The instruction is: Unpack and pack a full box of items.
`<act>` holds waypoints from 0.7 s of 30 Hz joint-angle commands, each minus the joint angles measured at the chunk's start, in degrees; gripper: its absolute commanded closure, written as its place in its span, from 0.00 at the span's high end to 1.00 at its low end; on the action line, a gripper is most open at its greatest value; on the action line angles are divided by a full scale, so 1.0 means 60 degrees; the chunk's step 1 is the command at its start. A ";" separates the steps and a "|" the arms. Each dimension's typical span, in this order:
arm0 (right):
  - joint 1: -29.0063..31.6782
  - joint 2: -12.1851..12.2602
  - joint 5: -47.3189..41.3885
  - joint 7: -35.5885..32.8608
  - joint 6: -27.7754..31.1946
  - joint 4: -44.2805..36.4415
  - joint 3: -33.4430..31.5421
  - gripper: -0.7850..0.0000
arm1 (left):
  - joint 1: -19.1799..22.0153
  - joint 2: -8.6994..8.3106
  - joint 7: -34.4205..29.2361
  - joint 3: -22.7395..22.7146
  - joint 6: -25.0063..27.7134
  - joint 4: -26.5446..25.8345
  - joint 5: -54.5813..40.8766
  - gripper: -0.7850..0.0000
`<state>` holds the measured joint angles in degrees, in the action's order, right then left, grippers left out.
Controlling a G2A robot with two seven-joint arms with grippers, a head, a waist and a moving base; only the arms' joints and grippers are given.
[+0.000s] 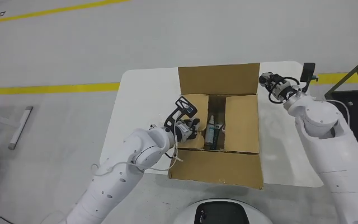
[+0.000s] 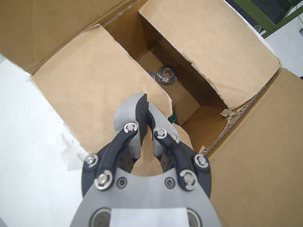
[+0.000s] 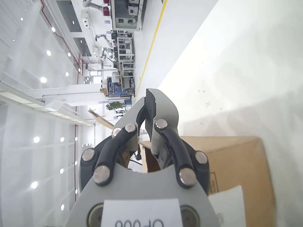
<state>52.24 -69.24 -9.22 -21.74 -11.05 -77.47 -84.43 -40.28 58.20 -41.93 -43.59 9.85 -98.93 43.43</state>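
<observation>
The cardboard box (image 1: 218, 78) is set on the white table (image 1: 142, 92), its inner flaps parted over a narrow gap. A white bottle (image 1: 210, 131) and a flanged metal part (image 2: 166, 74) are seen inside. The left gripper (image 2: 144, 100) is held clenched over the left inner flap's torn edge. The right gripper (image 3: 148, 98) is held clenched, grasping nothing, beside the box's far right corner.

Grey floor (image 1: 67, 45) (yellow lines (image 1: 56, 88)), white table (image 1: 140, 95), ceiling lights (image 3: 43, 79).
</observation>
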 commanded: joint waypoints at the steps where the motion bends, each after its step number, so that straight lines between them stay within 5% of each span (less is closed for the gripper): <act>1: -0.0210 -0.0018 -0.0180 -0.0236 0.0192 0.0132 0.0087 0.00 | -0.0014 0.0027 -0.0056 -0.0022 -0.0017 -0.0015 0.0014 0.00; 21: 0.0849 0.0189 -0.0805 -0.2018 0.1723 -0.1100 -0.0576 0.00 | -0.0387 0.0099 -0.0349 -0.0809 0.0050 -0.0085 0.0083 0.00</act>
<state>56.71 -68.26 -14.95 -33.22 -1.37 -83.24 -87.63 -42.18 58.91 -43.74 -47.88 10.16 -99.21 43.95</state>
